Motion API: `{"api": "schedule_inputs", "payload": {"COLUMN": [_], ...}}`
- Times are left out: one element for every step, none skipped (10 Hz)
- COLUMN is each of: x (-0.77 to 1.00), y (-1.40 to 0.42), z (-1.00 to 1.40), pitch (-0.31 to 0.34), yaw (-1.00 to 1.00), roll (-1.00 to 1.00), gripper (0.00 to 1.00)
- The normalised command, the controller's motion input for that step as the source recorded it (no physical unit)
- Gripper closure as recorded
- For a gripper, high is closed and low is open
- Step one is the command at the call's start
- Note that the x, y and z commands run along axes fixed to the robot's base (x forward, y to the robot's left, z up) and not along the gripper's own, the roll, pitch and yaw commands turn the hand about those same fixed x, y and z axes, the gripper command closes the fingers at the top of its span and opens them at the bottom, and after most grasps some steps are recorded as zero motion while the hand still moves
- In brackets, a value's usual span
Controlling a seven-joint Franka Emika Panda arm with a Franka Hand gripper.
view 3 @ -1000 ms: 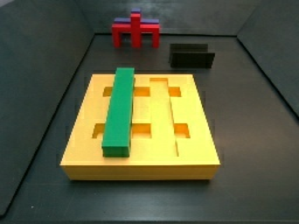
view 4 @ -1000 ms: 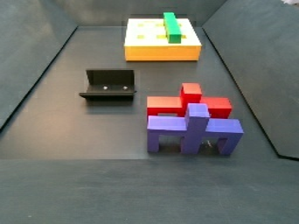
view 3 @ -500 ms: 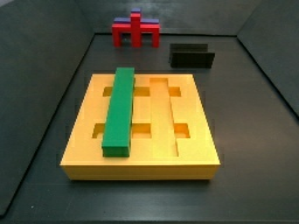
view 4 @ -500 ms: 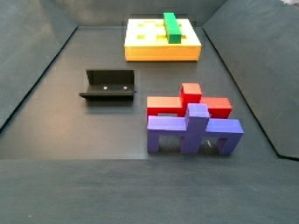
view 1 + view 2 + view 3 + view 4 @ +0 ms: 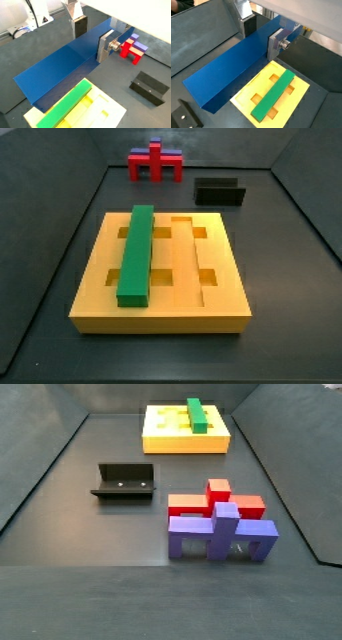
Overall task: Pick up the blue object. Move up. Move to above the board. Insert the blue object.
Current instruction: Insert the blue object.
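In both wrist views my gripper (image 5: 92, 39) (image 5: 261, 36) is shut on the blue object (image 5: 63, 67) (image 5: 234, 67), a long dark blue bar held between the silver fingers and high above the floor. The board (image 5: 302, 94) (image 5: 107, 114), a thick yellow block with grooves and orange cut-outs, lies below the bar's far end. A green bar (image 5: 274, 92) (image 5: 63, 107) lies in one of its grooves. In both side views the board (image 5: 160, 321) (image 5: 187, 446) and the green bar (image 5: 136, 253) (image 5: 197, 414) show. The gripper and the blue object are out of both side views.
The black fixture (image 5: 221, 192) (image 5: 124, 482) (image 5: 150, 87) stands on the dark floor beyond the board. A red cross-shaped piece with a similar purple-blue piece (image 5: 156, 163) (image 5: 214, 519) (image 5: 133, 47) stands further off. Dark walls enclose the floor.
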Motion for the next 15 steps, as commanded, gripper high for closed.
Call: {"api": "schedule_inputs", "payload": {"x": [0.0,0.0,0.0,0.45,0.15,0.05,0.12,0.07,0.0,-0.13,-0.24,-0.19,-0.01,0.0,0.0], "y": [0.0,0.0,0.0,0.0,-0.09,0.0,0.0,0.0,-0.15,-0.28,-0.33,-0.34,-0.1,0.0,0.0], "z": [0.0,-0.04,-0.03,-0.51,-1.0,-1.0,-1.0,-1.0,-1.0,-1.0,-1.0,-1.0,-0.99,-1.0,-0.94], "pitch": [-0.004,0.0,0.0,0.12,-0.114,-0.036,0.0,0.0,-0.007,-0.011,-0.013,-0.066,-0.047,-0.074,-0.13], "yaw": [0.0,0.0,0.0,-0.08,0.0,0.0,0.0,0.0,0.0,0.01,0.08,0.08,0.0,0.0,0.07], "roll": [0.0,0.0,0.0,0.04,0.0,0.03,0.1,0.07,0.06,0.11,0.12,0.1,0.0,0.0,-0.04], "gripper": [1.0,1.0,1.0,1.0,1.0,1.0,1.0,1.0,1.0,1.0,1.0,1.0,1.0,1.0,1.0]}}
